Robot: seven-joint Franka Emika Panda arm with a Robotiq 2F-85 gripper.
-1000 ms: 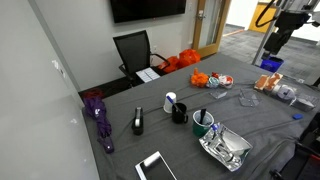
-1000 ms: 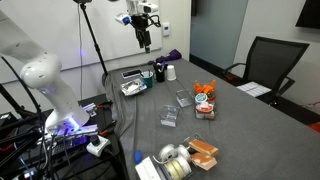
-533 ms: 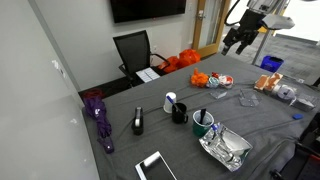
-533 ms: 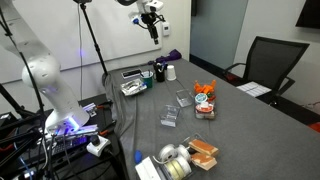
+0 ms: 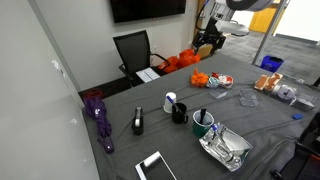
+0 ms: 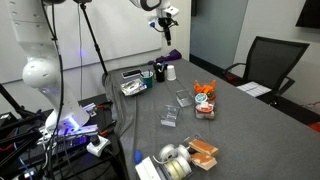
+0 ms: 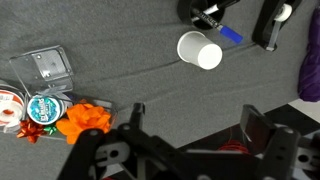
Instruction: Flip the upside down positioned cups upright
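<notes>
A small plain white cup stands on the grey table next to the black mug; it also shows in an exterior view. In the wrist view the white cup shows a flat white end facing up, so it looks mouth-down. The dark green mug stands near a metal tray. My gripper hangs high above the table, far from the cups, and also shows in an exterior view. Its jaws are open and empty.
Orange ribbons and tape rolls lie mid-table, with clear plastic boxes nearby. A purple umbrella, a black stapler-like device and a phone lie near the table's edge. An office chair stands behind.
The arm has swung high over the table, from the far end towards the orange ribbons and the cups. The jaws stay empty. Nothing on the table has moved.
</notes>
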